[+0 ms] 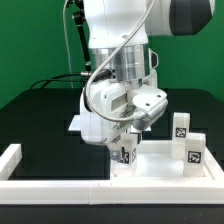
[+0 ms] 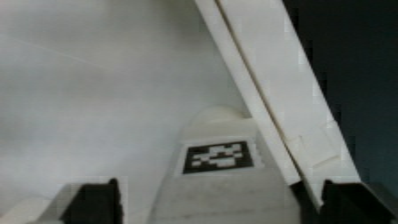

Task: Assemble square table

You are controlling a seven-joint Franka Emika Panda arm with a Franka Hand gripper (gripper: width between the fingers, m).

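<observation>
While my arm hangs low over the black bench [image 1: 40, 115], the square slab [image 1: 150, 160] lies under it by the border wall [image 1: 60, 184]. One tagged leg [image 2: 222, 150] sits btwn my tool [image 2: 214, 200] fingers, spread apart, not gripping.

surface: black table [image 1: 30, 115]
border: low white border wall [image 1: 40, 180] lies along its near edge
on it: white square slab [image 1: 160, 165], inside the wall
</observation>
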